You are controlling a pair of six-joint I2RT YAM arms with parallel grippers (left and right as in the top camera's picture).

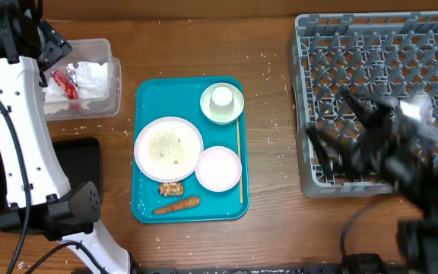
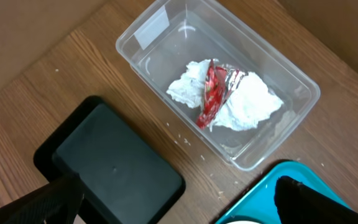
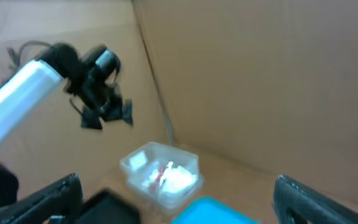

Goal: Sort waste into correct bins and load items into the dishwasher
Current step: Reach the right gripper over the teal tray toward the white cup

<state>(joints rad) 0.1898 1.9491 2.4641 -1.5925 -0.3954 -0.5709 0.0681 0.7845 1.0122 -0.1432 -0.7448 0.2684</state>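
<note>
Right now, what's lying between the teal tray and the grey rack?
Just bare wooden table with a few scattered white rice grains, as the overhead view shows. The teal tray and the grey rack stand apart, nothing else between them.

A serving tray point(image 1: 144, 114) sat mid-table, with the dish rack point(image 1: 356, 53) well apart to its right. To its left stood the tub point(image 1: 115, 68), holding the napkin point(image 1: 93, 76) with the wrapper point(image 1: 71, 85) on it. The flat tray point(image 1: 82, 164) lay just nearer than the tub. On the serving tray, the cup point(image 1: 221, 97) sat in the bowl point(image 1: 236, 109) at the far right corner. The large plate point(image 1: 192, 148), bearing rice grains point(image 1: 166, 144), lay left of the smaller plate point(image 1: 218, 168). The nut lump point(image 1: 171, 188) and carrot piece point(image 1: 177, 205) lay nearest, and the stick point(image 1: 239, 164) ran along the right edge.
</note>
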